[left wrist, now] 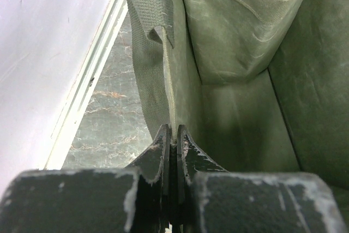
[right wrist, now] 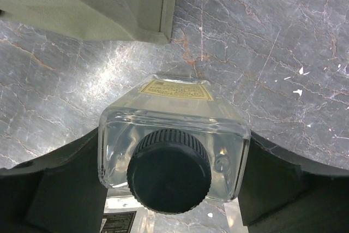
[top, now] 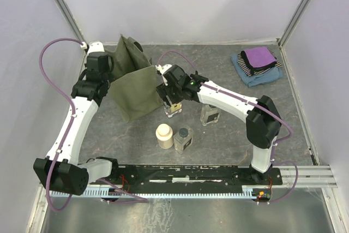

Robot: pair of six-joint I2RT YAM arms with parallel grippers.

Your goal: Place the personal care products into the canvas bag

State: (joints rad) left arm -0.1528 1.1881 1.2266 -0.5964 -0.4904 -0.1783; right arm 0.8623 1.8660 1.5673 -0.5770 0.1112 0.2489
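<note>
The olive canvas bag [top: 135, 83] stands open at the back left. My left gripper [top: 110, 78] is shut on its near rim; in the left wrist view the jaws [left wrist: 170, 132] pinch the fabric wall beside a handle [left wrist: 147, 4], with the bag's inside [left wrist: 240, 102] to the right. My right gripper [top: 173, 101] is shut on a clear square bottle [top: 173, 108] just right of the bag; in the right wrist view its fingers [right wrist: 65, 178] press both sides of the bottle [right wrist: 172, 114], dark cap up. Two more bottles [top: 210, 115] [top: 184, 139] and the cream jar [top: 164, 136] stand on the table.
Folded blue, striped and purple cloths [top: 256, 64] lie at the back right. White walls enclose the table on the left, back and right. The bag's corner [right wrist: 158, 31] lies just beyond the held bottle.
</note>
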